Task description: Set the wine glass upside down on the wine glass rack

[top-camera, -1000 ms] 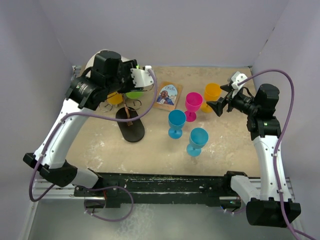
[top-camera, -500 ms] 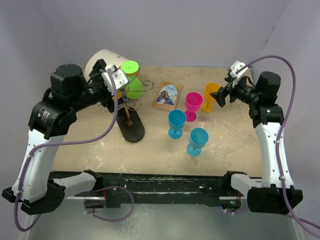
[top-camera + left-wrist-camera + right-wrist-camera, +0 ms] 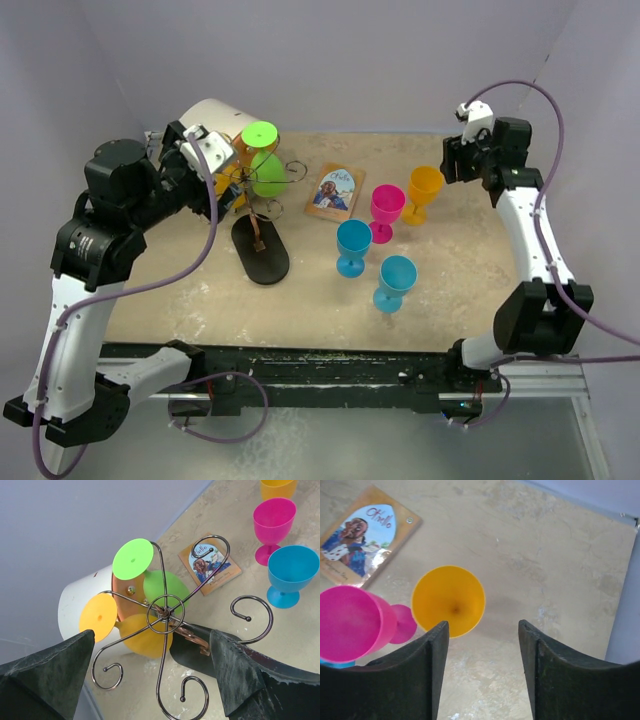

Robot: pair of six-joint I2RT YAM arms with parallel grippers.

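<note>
The wine glass rack (image 3: 262, 225) stands at the left on its black oval base, and its scroll arms fill the left wrist view (image 3: 165, 614). A green wine glass (image 3: 265, 172) hangs upside down on it, also in the left wrist view (image 3: 160, 586), beside a yellow one (image 3: 145, 636). My left gripper (image 3: 152, 636) is open and empty, above and left of the rack. My right gripper (image 3: 482, 626) is open and empty, high above the upright orange glass (image 3: 448, 600), which stands at the back right (image 3: 424, 188).
A pink glass (image 3: 386, 208) and two blue glasses (image 3: 353, 247) (image 3: 396, 282) stand upright mid-table. A picture card (image 3: 335, 190) lies behind them. A white cylinder (image 3: 215, 122) lies behind the rack against the back wall.
My left gripper has drawn back left from the rack, open, leaving the green glass hanging there. My right gripper has come down and moved back from beside the orange glass.
</note>
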